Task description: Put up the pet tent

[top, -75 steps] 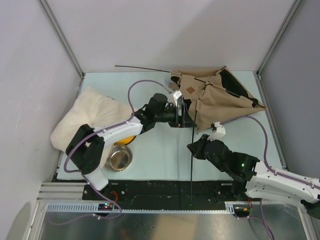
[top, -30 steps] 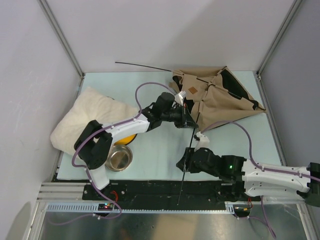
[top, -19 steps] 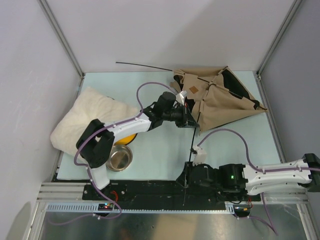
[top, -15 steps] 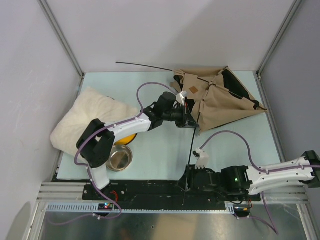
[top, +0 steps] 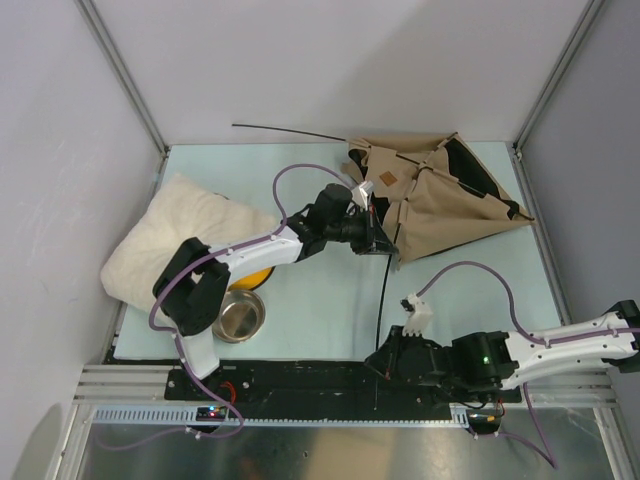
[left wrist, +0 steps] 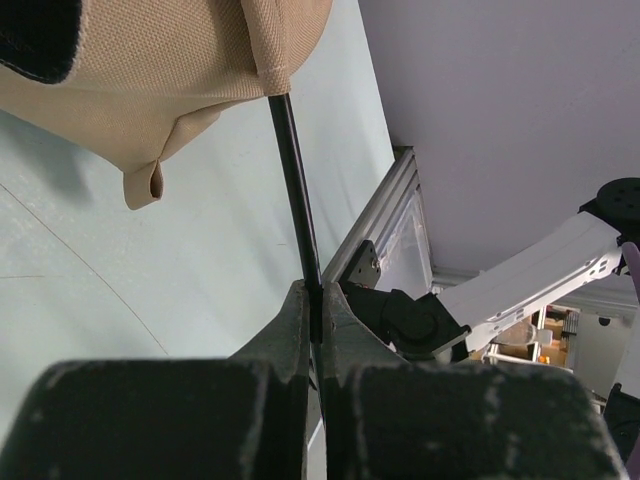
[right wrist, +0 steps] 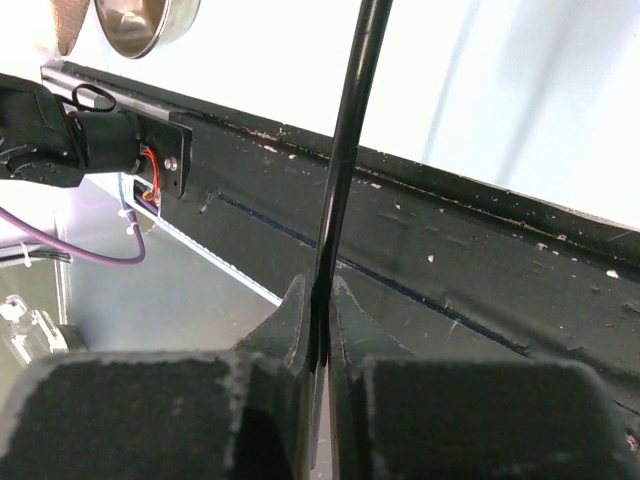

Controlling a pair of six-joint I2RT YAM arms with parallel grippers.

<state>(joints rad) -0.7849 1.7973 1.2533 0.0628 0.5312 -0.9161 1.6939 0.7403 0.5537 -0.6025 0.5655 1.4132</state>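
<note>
Pet tent (top: 440,200); sleeve-fed pole (left wrist: 294,180) in both grippers, seemingly

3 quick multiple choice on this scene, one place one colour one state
1. The pet tent lies: A) far right of the table B) near left C) middle of the near edge
2. The held pole is: A) white B) black C) red
3. The right gripper is: A) open B) shut on nothing C) shut on the pole
Answers: 1 A, beige fabric by the far right corner; 2 B, black in every view; 3 C, its jaws clamp it in the wrist view.
</note>
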